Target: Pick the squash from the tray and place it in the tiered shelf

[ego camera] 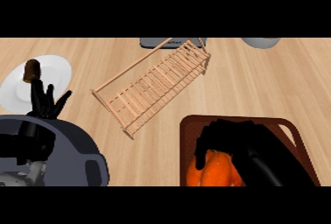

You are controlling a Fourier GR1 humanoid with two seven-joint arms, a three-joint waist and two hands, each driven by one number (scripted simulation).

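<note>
Head view: the squash (216, 175), bright orange, lies on the brown tray (188, 144) at the lower right, its lower part cut off by the edge of the view. The right hand (226, 135) sits directly on top of it, black fingers bent down over its upper end and left flank and closed round it, while the forearm covers the right side of the tray; the squash is not lifted clear of the tray as far as can be seen. Up and to the left of the tray, apart from it, stands the tiered shelf (155, 85), a pale wooden rack of thin slats set on a slant across the middle of the counter. No object lies on the bare strip of wood between tray and shelf. Beyond the shelf, at the top edge, a grey object (158, 42) is partly hidden by the rack, and a second grey thing (262, 42) shows at the upper right. At the left, the left hand (44, 103) rests with fingers straight and spread, pointing up, over the lower edge of a white plate (58, 70) that carries a small dark brown item (32, 71). A dark grey pot (71, 148) fills the lower left corner. The counter (258, 83) is light wood with a fine grain.
</note>
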